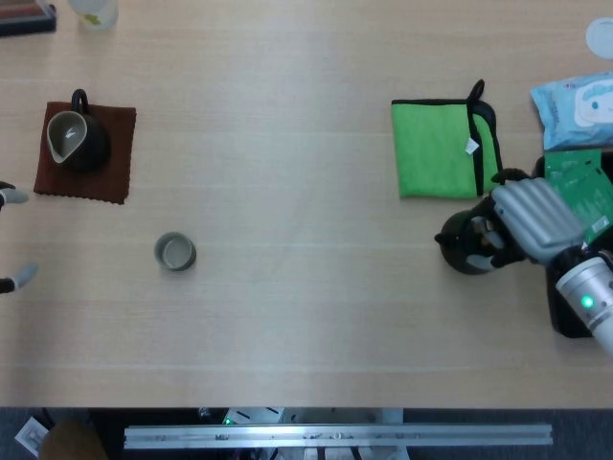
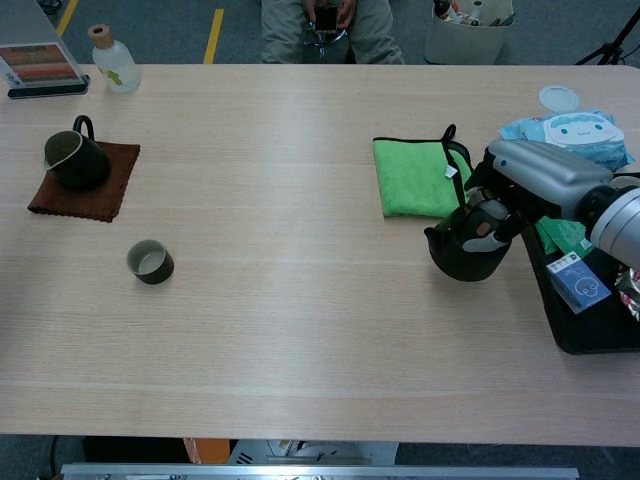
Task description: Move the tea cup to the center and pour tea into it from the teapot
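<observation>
Right hand (image 1: 525, 222) wrapped over the dark teapot (image 1: 466, 245) at 3 o'clock over the worktop (image 1: 287, 144), fingers curled round its handle side — grasping it. Teapot spout points toward 9 o'clock; pot sits just below the lower right corner of the green cloth (image 1: 442, 149). The pot is lifted off the worktop. In the chest view the same hand (image 2: 520, 190) covers the pot's top and right side, the teapot (image 2: 462, 252) body showing beneath.

Tea cup (image 1: 175, 252) stands upright at 8 o'clock, well apart from the teapot, alone on bare wood — not at the centre. Chest view shows the tea cup (image 2: 150, 261) with a pale inside.

Left hand (image 1: 10, 240): only fingertips at the 9 o'clock edge of the head view, spread apart, holding nothing visible; state otherwise cannot tell.

Dark pitcher (image 1: 77, 139) on a brown mat (image 1: 115, 163) at 10 o'clock. Black tray (image 2: 590, 330) just right of the teapot, green packets (image 1: 586, 187) on it. Wipes pack (image 1: 579, 101) at 2 o'clock.
</observation>
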`<state>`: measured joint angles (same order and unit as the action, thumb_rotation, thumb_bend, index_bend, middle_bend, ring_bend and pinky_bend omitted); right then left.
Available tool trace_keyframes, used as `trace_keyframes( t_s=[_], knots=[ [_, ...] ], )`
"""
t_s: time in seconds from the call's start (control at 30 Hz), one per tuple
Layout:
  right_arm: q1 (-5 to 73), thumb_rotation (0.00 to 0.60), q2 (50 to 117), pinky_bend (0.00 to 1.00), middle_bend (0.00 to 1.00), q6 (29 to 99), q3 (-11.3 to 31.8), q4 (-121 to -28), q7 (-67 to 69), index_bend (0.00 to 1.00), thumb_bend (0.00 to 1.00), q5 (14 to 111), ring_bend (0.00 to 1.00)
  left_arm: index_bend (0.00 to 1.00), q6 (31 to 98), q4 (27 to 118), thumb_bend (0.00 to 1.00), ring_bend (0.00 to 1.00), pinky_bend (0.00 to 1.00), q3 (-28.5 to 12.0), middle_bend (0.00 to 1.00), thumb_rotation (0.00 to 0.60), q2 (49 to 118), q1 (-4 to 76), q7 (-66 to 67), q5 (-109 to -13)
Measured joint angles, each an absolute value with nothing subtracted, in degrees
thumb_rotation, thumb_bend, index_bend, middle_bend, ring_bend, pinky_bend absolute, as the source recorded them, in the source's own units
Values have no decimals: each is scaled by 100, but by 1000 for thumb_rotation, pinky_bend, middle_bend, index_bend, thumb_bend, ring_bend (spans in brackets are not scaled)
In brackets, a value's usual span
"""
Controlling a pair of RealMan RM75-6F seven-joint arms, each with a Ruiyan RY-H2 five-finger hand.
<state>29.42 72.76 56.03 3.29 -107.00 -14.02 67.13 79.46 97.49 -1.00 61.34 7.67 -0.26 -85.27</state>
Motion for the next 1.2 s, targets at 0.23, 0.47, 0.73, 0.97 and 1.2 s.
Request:
trace_keyframes(
  t_s=[0.23, 0.47, 0.73, 0.97, 1.2],
  knots=[
    [2945, 431, 7027, 224, 983, 5653, 490, -10793, -1029, 926, 0, 6728, 930, 288, 7913, 9841, 132, 207, 70, -103, 261, 600, 6133, 810, 70, -8544],
    [2952, 324, 6892, 232, 981, 5643, 531, -10822, -852, 946, 0, 6785, 928, 288, 7897, 9894, 132, 207, 70, -97, 261, 600, 6123, 832, 121, -8555],
    [2966, 353, 6845, 232, 981, 5811, 554, -10893, -1169, 976, 85, 6677, 929, 288, 7915, 9899, 132, 207, 70, -83, 262, 600, 6119, 826, 128, -8559],
    [2951, 379, 6856, 232, 981, 6022, 566, -10922, -1381, 977, 423, 6765, 929, 288, 7933, 9897, 132, 207, 70, -76, 262, 600, 6110, 820, 89, -8568],
    [2948, 426, 6850, 232, 981, 6134, 590, -10919, -1497, 977, 508, 6793, 929, 281, 7926, 9874, 132, 207, 70, -84, 262, 600, 6100, 829, 36, -8554]
  ],
)
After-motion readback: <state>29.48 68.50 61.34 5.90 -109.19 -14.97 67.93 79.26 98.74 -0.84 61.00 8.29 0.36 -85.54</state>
